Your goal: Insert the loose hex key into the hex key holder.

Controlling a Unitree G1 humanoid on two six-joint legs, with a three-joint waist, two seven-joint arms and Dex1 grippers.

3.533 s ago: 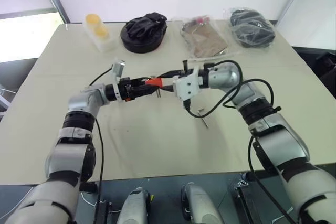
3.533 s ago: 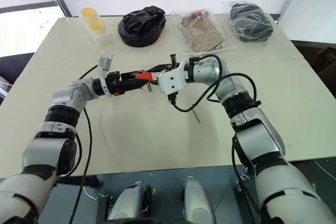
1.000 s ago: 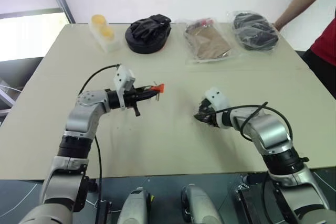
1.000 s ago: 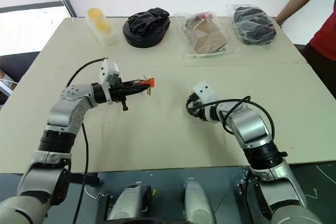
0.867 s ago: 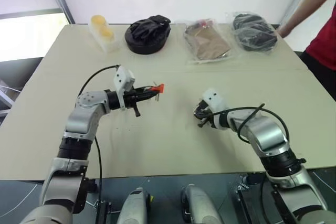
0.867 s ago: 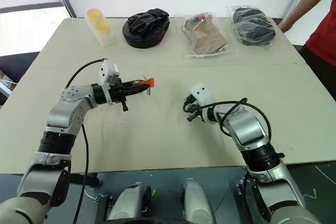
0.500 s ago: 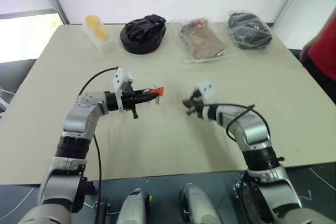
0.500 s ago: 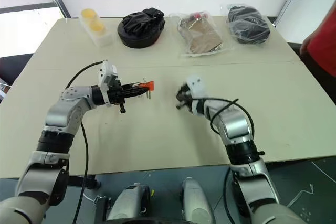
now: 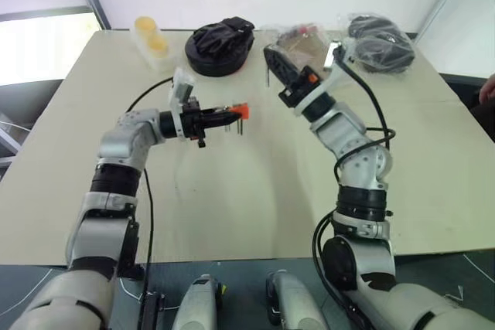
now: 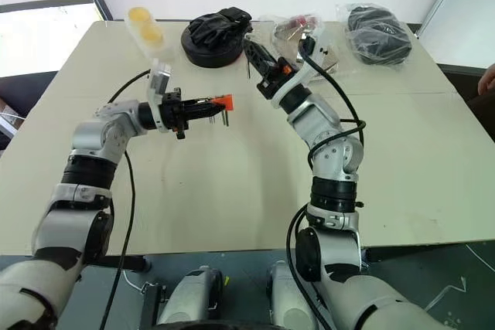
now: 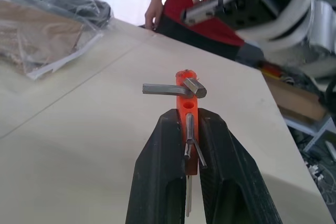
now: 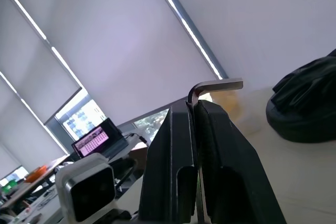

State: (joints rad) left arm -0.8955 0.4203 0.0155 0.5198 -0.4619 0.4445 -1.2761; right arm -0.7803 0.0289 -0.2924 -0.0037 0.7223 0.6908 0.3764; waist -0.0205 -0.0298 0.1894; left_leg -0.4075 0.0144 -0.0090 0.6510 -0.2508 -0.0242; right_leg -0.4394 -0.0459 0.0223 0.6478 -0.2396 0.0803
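Left wrist view: hex key holder (image 11: 187,109), a small orange-red plastic block, smooth and matte, pinched between the two black fingers of the left gripper (image 11: 189,145); short grey metal keys of hexagonal section stick from it, one lying crosswise at its far end, thinner ones running back between the fingers. The block's near end is covered by the finger pads, so its full length cannot be made out. In the head views the holder (image 9: 239,109) is held in the air above the table (image 9: 255,191), a broad matte beige top with a faint seam across it. Right wrist view: loose hex key (image 12: 215,85), a thin dark-grey metal rod with a rounded bend — only the bend and the short leg rise clear of the right gripper (image 12: 195,109), whose fingers are pressed together on the long leg, which shows again below their tips. In the head views the right gripper (image 9: 272,58) is raised over the table's far half, near the holder but apart from it; the key there is a thin dark rod hanging from its fingertips. Along the far edge: a clear tub with two yellow rounds (image 9: 152,35), a crumpled black fabric bundle (image 9: 220,41), a glossy plastic bag of brown material (image 9: 305,45) partly masked by the right arm, and a bag of dark cable (image 9: 382,39). A person in red (image 11: 210,17) is cut off by the frame.
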